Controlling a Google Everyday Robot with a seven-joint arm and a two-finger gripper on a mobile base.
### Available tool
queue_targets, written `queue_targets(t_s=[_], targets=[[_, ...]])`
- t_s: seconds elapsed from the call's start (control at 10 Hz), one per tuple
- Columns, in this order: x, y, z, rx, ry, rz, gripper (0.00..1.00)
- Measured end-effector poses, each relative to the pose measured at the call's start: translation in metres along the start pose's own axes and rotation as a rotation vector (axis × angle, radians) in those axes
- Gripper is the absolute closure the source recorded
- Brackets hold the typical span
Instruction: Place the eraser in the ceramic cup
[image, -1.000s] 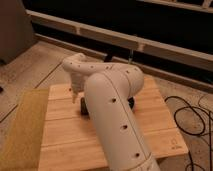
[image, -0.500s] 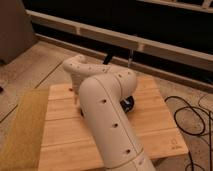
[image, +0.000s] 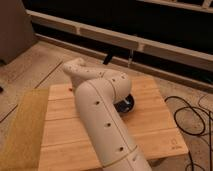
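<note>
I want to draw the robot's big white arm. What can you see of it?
The arm is thick, smooth and white, like plastic, with rows of small dark dots. It rises from the picture's bottom edge over the wooden table, bends at a rounded elbow and turns toward the picture's left to a rounded end above the table's back-left part. It covers most of a black bowl beside it. The gripper is hidden behind that end.

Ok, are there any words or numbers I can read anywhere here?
On the wooden table, near right corner, a small dark mark: too blurred to read.
No other text shows anywhere.
The gripper is hidden behind the arm, over the table's far left side.
</note>
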Motion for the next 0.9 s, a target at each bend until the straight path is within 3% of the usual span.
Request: queue_targets(t_s=[0.3, 0.4, 0.9], targets=[[-0.009, -0.006, -0.019, 0.005, -0.053, 0.002, 0.98], [-0.013, -0.009, -0.032, 0.008, -0.083, 0.005, 1.00], [-0.015, -0.067, -0.155, 0.079, -0.299, 0.055, 1.00]])
